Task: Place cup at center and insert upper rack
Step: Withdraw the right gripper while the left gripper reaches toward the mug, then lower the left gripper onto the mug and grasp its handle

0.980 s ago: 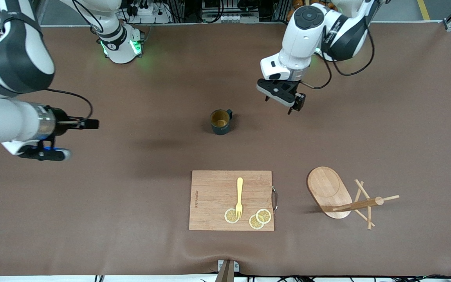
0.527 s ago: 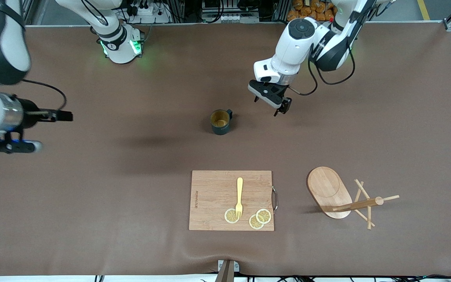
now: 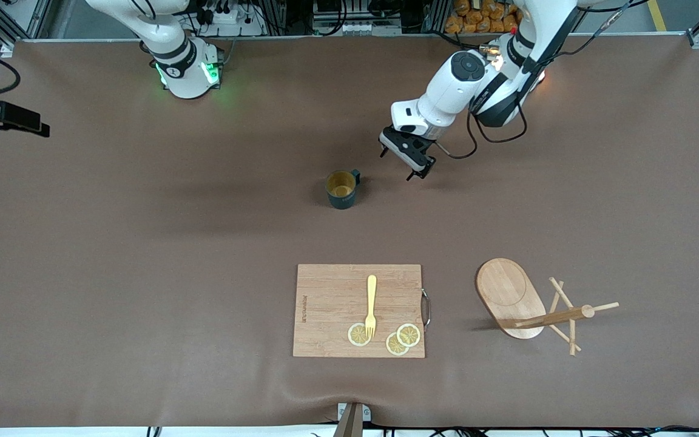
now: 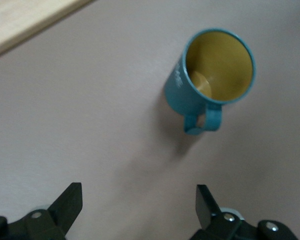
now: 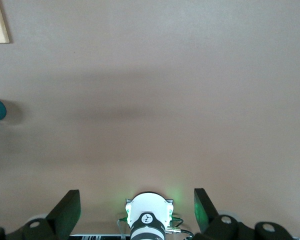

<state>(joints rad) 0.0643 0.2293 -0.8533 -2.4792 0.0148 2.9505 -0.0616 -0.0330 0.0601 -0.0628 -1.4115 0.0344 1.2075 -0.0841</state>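
The dark teal cup [image 3: 342, 189] stands upright on the brown table, handle toward the left arm's end; its yellowish inside shows in the left wrist view [image 4: 217, 70]. My left gripper [image 3: 399, 165] is open and empty, low over the table just beside the cup's handle, apart from it [image 4: 138, 194]. The wooden mug stand [image 3: 510, 292] stands upright on its base near the front camera, post [image 3: 553, 317] and pegs up above the table. My right gripper [image 5: 135, 197] is open and empty over bare table at the right arm's end.
A rectangular cutting board [image 3: 331, 291] with a yellow fork [image 3: 371, 300] and lemon slices [image 3: 403, 338] lies nearer to the front camera than the cup. The right arm's base [image 3: 185, 70] stands at the table's edge.
The left gripper moved down and closer to the cup's handle. The right arm pulled back toward its end of the table, nearly out of the front view.
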